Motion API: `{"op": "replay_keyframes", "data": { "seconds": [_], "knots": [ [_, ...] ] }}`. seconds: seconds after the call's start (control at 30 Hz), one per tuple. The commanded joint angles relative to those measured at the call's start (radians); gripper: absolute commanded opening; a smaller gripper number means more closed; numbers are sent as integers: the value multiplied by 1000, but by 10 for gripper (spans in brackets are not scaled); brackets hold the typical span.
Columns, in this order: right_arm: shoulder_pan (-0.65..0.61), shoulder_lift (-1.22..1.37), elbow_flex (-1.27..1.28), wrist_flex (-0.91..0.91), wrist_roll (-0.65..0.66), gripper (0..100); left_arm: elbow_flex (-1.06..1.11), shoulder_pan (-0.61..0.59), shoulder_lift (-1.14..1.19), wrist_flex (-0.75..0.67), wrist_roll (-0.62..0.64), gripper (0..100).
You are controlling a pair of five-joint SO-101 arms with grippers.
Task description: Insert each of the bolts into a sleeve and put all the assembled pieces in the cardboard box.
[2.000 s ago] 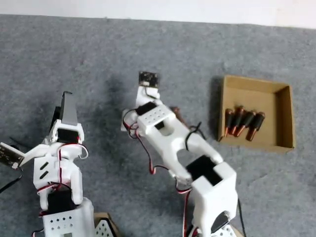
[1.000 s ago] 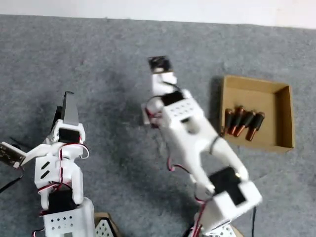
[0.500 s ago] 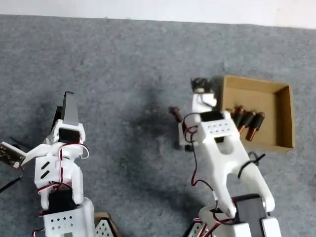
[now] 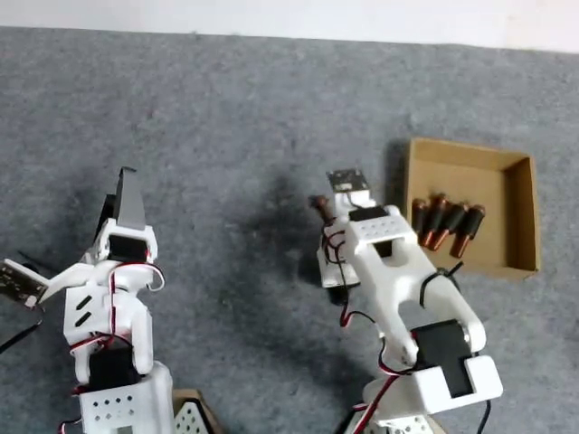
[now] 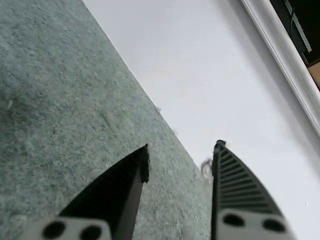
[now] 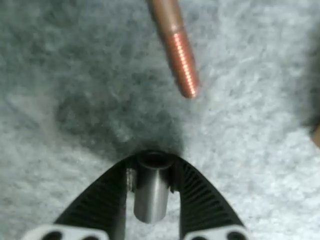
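Sleeve [image 6: 150, 195]: held, details below in order across the table. Far left, my left gripper [image 4: 122, 194] is held up over the gray carpet [image 4: 226, 99], pointing toward the white wall [image 5: 210, 75]. Its fingers [image 5: 125, 182] are released and stand apart, carpet and wall showing between them. Centre-right, my right gripper [image 6: 151, 167] points down at the carpet, fingers clenched on the sleeve. The sleeve is a plain metal tube pinched on both sides, with its open end facing away from the wrist, close to the carpet. One bolt [image 6: 172, 42] lies on the carpet just beyond that open end. It is copper-coloured, its threaded tip is nearest the sleeve, and it is apart from the sleeve, not touching. From above, the bolt [image 4: 318, 206] shows beside my right wrist. Right of that arm sits the cardboard box [image 4: 523, 217], open-topped. Four assembled pieces [image 4: 443, 224] lie in it side by side, toward the wall nearest my arm.
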Motion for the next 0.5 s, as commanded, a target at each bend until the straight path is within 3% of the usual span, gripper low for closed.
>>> {"op": "replay_keyframes", "data": {
  "seconds": [0.0,0.47],
  "knots": [
    [-13,39,12,12,8,15,5,13,-13,-18,6,200],
    [-13,38,12,19,8,17,5,13,-13,-18,6,200]
  ]
}}
